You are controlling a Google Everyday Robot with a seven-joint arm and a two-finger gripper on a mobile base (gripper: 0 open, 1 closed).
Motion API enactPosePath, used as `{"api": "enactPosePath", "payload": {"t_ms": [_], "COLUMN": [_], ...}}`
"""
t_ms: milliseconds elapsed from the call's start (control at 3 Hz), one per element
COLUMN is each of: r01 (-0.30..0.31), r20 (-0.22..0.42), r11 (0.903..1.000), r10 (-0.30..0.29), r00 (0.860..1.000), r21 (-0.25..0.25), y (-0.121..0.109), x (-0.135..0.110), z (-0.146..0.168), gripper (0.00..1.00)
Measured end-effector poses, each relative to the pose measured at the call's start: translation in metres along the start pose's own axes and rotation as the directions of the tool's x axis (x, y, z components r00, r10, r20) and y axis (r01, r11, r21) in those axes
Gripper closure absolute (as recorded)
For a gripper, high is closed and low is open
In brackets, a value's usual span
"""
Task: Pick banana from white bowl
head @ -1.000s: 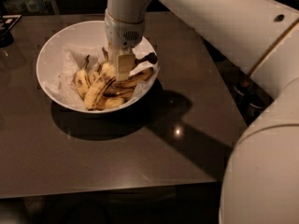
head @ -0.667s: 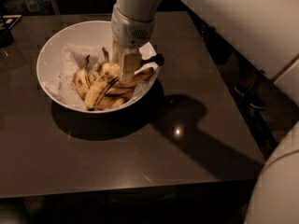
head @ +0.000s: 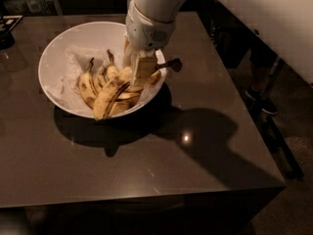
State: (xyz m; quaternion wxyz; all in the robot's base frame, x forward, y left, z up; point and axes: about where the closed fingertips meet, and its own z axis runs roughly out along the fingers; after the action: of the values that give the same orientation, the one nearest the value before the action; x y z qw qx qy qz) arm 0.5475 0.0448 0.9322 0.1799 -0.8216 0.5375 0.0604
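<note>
The white bowl (head: 47, 58) stands on the far left part of the dark table (head: 205, 151), lined with crumpled white paper (head: 73, 62). The banana (head: 155, 77) lies at the bowl's right side, its long dark stem and blackish knob (head: 174, 64) sticking out over the rim. My gripper (head: 137, 68) reaches down into the bowl from above and is shut on the banana's body, with one pale finger (head: 144, 70) in front of it. Three shorter, brown-spotted bananas (head: 105, 94) lie just left of the gripper.
The table's right edge (head: 244, 106) drops to the floor, where a shoe (head: 266, 104) and a dark frame stand. A dark object (head: 6, 31) sits at the table's far left corner. My arm casts a wide shadow right of the bowl.
My gripper has shifted slightly to the right inside the bowl. The banana's stem and knob have moved right with it, further past the rim. The bowl has stayed in place.
</note>
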Motion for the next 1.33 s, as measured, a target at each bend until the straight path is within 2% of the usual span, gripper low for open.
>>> {"api": "enactPosePath", "payload": {"t_ms": [333,667,1333], "r01": [-0.021,-0.080,-0.196], "r20": [0.029,0.051,0.054], "r11": [0.9997,0.9955,0.9742], "r10": [0.020,0.077,0.191], "r00": [0.999,0.996,0.980], "r21": [0.014,0.051,0.112], "y": [0.020,0.051,0.106], "x": [-0.010,-0.021,-0.034], "z": [-0.011,-0.026,-0.049], "gripper": [1.00,1.00,1.00]}}
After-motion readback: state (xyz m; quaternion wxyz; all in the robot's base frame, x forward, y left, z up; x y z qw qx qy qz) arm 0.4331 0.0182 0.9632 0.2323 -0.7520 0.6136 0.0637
